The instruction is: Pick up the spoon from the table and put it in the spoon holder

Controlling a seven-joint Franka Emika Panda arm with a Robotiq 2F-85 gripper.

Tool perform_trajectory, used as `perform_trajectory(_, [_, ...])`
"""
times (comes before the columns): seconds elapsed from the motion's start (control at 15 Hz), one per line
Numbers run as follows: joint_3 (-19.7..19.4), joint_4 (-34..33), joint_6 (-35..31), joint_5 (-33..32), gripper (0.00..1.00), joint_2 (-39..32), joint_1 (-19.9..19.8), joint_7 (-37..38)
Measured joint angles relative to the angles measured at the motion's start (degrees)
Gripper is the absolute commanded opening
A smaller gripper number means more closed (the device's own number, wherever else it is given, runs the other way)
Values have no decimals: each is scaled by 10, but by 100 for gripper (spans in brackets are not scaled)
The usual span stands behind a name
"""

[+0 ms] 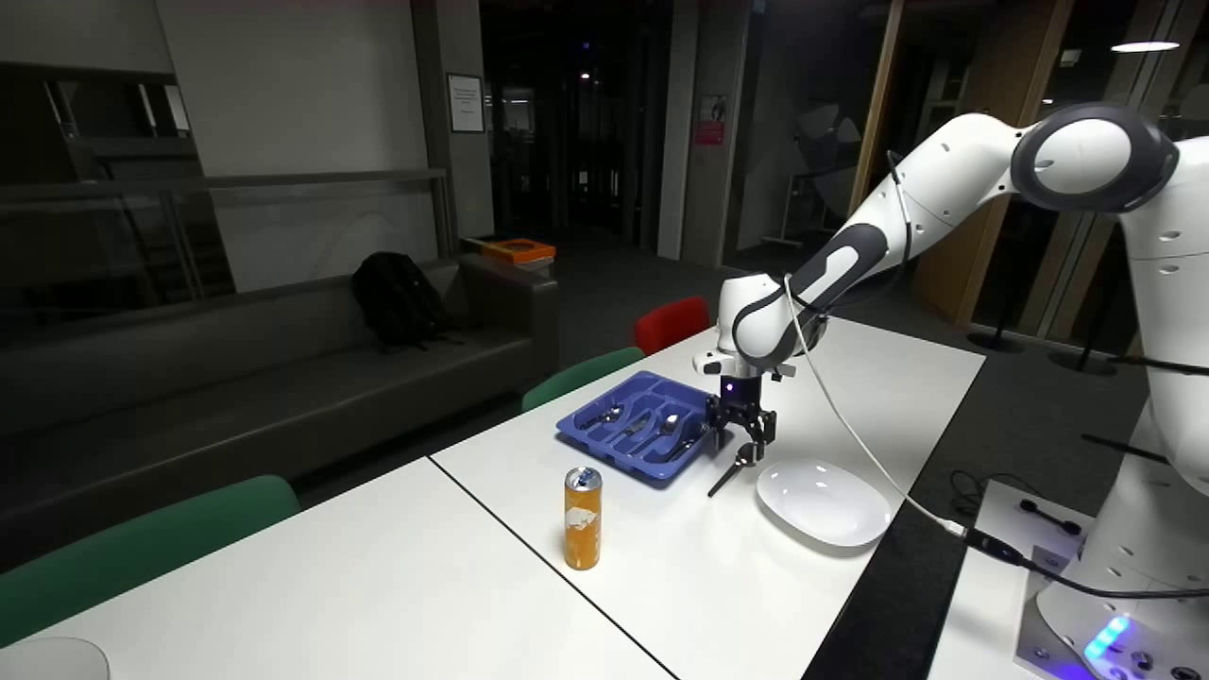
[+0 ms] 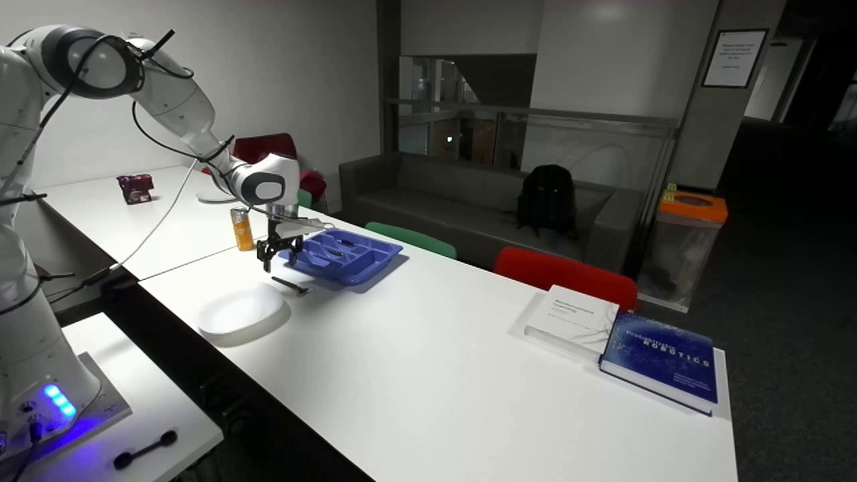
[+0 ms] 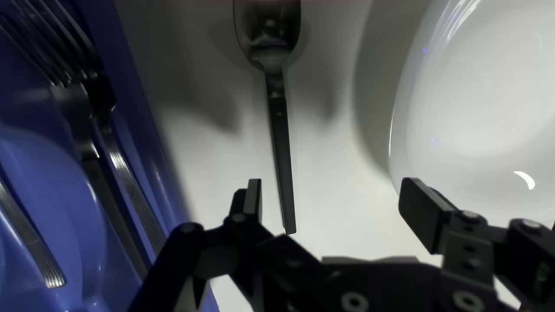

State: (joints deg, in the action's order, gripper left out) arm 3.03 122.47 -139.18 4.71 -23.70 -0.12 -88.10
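Pincer [image 3: 334, 206] hangs spread wide over the spoon [image 3: 282, 143], beside a blue tray [image 2: 367, 266] holding forks [image 3: 132, 186] and spoons [image 1: 671, 424]

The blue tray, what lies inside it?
The blue tray holds two forks, at least one spoon and other cutlery, too small to identify. In an exterior view, the gripper hides part of one side.

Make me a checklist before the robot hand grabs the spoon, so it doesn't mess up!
1. Hand open: ok, jaws wide apart.
2. Spoon on the table: ok, beside the spoon holder, not in it.
3. Spoon midway between the jaws: not ok; its handle looks nearer the holder-side jaw in the wrist view.
4. Hand clear of the plate: cannot tell; a jaw overlaps its edge in that view.
5. Holder right way up: ok, cutlery lies in it.
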Motion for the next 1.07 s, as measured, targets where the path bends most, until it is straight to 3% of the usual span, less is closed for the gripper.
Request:
perform_trajectory(0.13, [2, 2, -2, 0, 61, 0, 0, 0])
perform_trajectory(0.4, [2, 6, -4, -1, 68, 0, 0, 1])
perform_trajectory(1.07, [3, 9, -7, -24, 62, -4, 0, 21])
